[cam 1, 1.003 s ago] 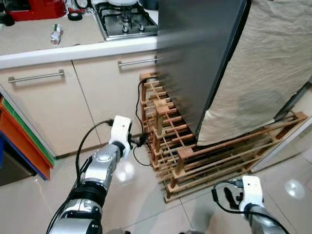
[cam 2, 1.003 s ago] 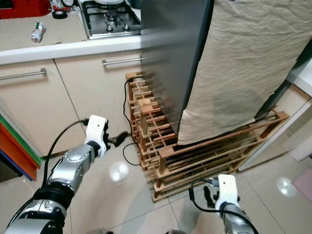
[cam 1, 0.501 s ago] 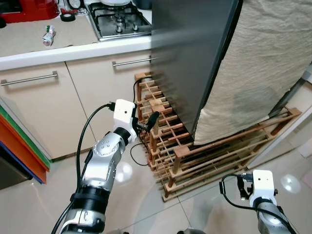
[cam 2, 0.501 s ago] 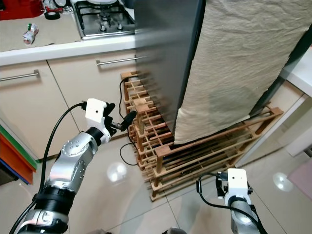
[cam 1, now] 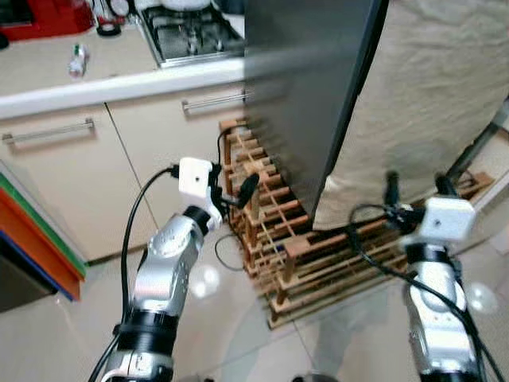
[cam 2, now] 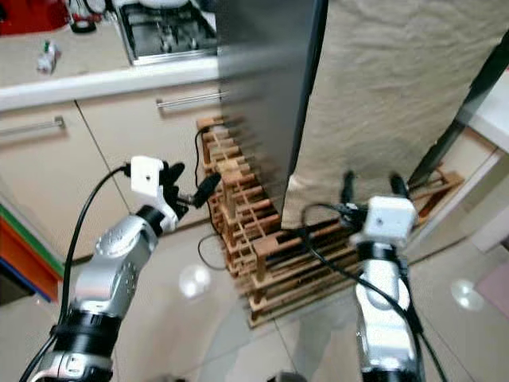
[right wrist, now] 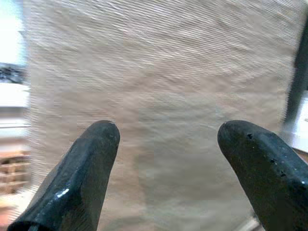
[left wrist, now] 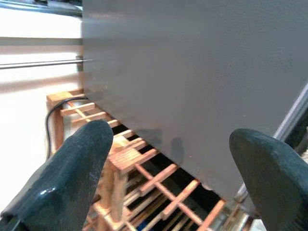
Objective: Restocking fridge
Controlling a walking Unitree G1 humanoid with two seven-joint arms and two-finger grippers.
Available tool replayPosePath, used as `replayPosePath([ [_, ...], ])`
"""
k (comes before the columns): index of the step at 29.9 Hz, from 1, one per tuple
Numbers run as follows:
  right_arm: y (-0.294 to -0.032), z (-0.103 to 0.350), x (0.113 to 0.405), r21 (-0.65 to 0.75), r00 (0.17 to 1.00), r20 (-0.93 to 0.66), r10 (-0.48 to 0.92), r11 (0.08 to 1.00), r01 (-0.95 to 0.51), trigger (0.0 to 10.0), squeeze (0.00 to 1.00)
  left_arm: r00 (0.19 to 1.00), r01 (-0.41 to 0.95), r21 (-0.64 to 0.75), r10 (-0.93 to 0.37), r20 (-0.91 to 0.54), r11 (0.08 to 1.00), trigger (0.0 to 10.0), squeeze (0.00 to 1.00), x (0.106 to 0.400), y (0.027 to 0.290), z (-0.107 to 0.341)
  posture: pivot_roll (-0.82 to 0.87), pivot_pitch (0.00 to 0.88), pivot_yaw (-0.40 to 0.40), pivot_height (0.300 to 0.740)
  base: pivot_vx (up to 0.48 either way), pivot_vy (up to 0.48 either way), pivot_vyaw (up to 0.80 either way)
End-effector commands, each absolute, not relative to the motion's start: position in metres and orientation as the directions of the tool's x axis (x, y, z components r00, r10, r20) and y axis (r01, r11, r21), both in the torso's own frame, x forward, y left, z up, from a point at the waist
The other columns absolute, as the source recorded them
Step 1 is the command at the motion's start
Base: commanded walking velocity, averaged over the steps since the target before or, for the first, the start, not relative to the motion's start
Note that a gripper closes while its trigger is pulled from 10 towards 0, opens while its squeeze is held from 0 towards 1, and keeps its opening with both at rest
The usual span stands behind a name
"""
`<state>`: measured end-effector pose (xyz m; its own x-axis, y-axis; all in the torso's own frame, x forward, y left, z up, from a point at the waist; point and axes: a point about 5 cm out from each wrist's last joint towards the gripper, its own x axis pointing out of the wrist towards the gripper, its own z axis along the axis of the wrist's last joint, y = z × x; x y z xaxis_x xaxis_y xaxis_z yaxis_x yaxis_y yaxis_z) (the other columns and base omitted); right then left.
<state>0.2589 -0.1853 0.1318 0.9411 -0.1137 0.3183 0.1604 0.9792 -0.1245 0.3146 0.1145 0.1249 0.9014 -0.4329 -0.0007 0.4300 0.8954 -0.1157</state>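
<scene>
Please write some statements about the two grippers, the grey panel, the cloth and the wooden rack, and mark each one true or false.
1. The left gripper is open and holds nothing. True.
2. The right gripper is shut on the beige cloth. False: its fingers stand apart and point at the cloth without gripping it.
3. The wooden rack stands on the floor below the dark grey panel. True.
4. The wooden rack is full of bottles. False: no bottle can be made out in the slots that show.
5. A gas hob is set in the counter above the cabinets. True.
</scene>
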Motion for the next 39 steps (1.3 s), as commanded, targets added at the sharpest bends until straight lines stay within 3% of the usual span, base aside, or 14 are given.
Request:
replayPosePath([
  [1, -0.186, 0.141, 0.248, -0.129, 0.942, 0.302, -0.145, 0.973, 0.192, 10.0, 0.00, 0.908, 0.417, -0.072, -0.418, 0.004, 0.906, 10.0, 0.00, 0.316, 0.120, 0.133, -0.14, 0.000, 0.028, 0.732, 0.000, 0.000, 0.00],
  [8, -0.173, 0.150, 0.228, -0.114, 0.956, 0.249, -0.154, 0.976, 0.187, 10.0, 0.00, 0.876, 0.481, -0.061, -0.481, 0.004, 0.875, 10.0, 0.00, 0.308, 0.126, 0.141, -0.12, 0.000, 0.030, 0.732, 0.000, 0.000, 0.00],
  [14, -0.169, 0.148, 0.230, -0.095, 0.964, 0.215, -0.158, 0.979, 0.182, 10.0, 0.00, 0.824, 0.564, -0.087, -0.566, 0.000, 0.821, 10.0, 0.00, 0.304, 0.119, 0.142, -0.10, 0.000, 0.042, 0.732, 0.000, 0.000, 0.00],
  [18, -0.173, 0.142, 0.230, -0.041, 0.967, 0.156, -0.201, 0.977, 0.210, 10.0, 0.00, 0.810, 0.584, -0.083, -0.586, 0.003, 0.807, 10.0, 0.00, 0.309, 0.118, 0.145, -0.11, 0.000, 0.046, 0.732, 0.000, 0.000, 0.00],
  [20, -0.182, 0.131, 0.226, 0.029, 0.963, 0.043, -0.267, 0.964, 0.266, 10.0, 0.00, 0.791, 0.611, -0.077, -0.612, 0.010, 0.788, 10.0, 0.00, 0.310, 0.115, 0.150, -0.12, 0.000, 0.049, 0.732, 0.000, 0.000, 0.00],
  [23, -0.192, 0.122, 0.224, 0.023, 0.960, -0.008, -0.280, 0.960, 0.280, 10.0, 0.00, 0.784, 0.620, -0.070, -0.620, 0.024, 0.781, 10.0, 0.00, 0.314, 0.114, 0.154, -0.13, 0.000, 0.039, 0.732, 0.000, 0.000, 0.00],
  [33, -0.199, 0.125, 0.238, 0.001, 0.971, 0.006, -0.238, 0.971, 0.238, 10.0, 0.00, 0.728, 0.685, -0.103, -0.682, 0.075, 0.721, 10.0, 0.00, 0.326, 0.099, 0.171, -0.12, 0.000, 0.024, 0.732, 0.000, 0.000, 0.00],
  [39, -0.208, 0.125, 0.246, -0.011, 0.973, 0.017, -0.229, 0.973, 0.229, 10.0, 0.00, 0.636, 0.770, -0.152, -0.764, 0.111, 0.619, 10.0, 0.00, 0.334, 0.077, 0.183, -0.15, 0.000, 0.027, 0.732, 0.000, 0.000, 0.00],
])
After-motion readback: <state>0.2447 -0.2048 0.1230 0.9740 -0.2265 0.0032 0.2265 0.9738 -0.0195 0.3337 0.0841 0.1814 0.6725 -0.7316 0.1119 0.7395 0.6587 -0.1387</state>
